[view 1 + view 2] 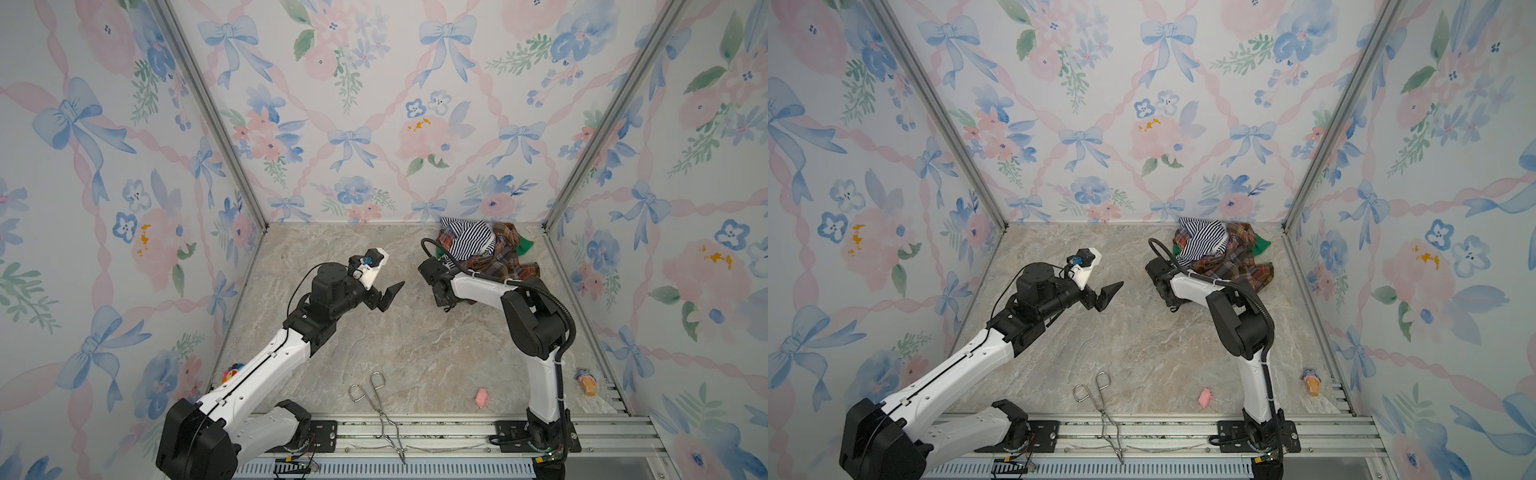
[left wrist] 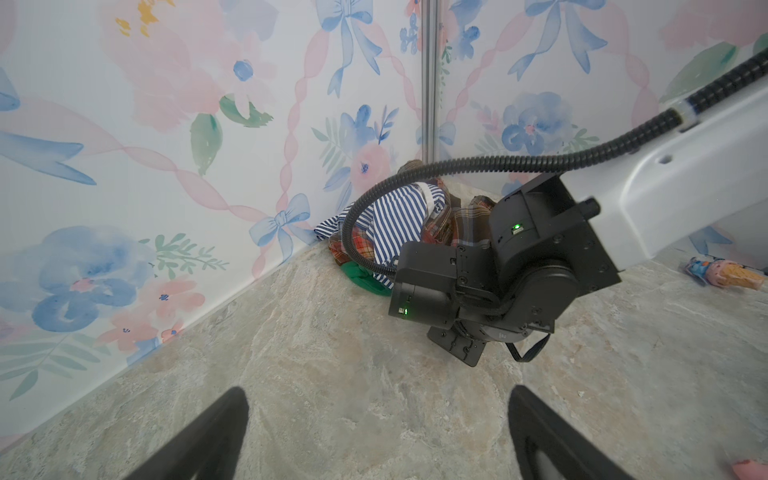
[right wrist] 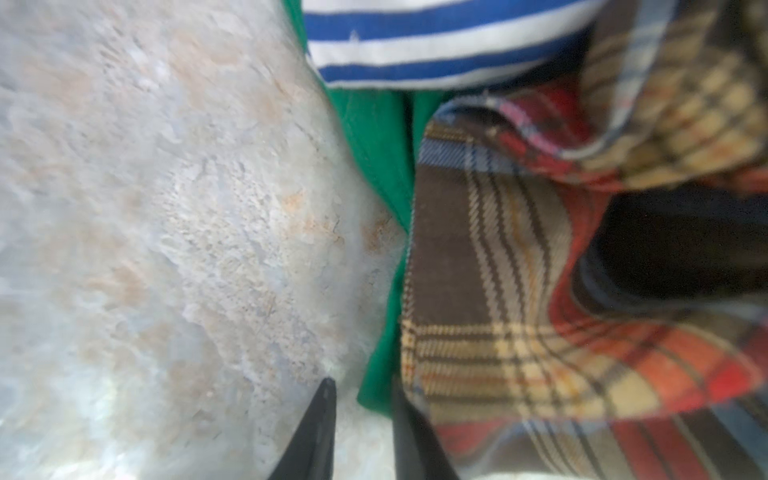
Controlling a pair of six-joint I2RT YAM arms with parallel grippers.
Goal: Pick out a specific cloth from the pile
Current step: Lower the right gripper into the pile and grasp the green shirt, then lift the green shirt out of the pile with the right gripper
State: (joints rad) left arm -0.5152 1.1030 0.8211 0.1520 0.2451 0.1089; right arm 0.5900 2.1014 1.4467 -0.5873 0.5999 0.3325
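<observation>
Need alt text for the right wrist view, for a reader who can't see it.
Close, blurred view: the right gripper, fingertips narrowly apart, at the edge of the green cloth, which pokes out from under the plaid shirt and the striped cloth. Bare marbled table fills the rest.

Pile [image 1: 486, 249] in far right corner; tongs [image 1: 380, 409] near front edge

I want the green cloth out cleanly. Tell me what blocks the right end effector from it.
Nothing stands between them: the right end effector is already at the green cloth's exposed edge on the marble tabletop. But the plaid shirt and striped cloth lie over the rest of it.
</observation>
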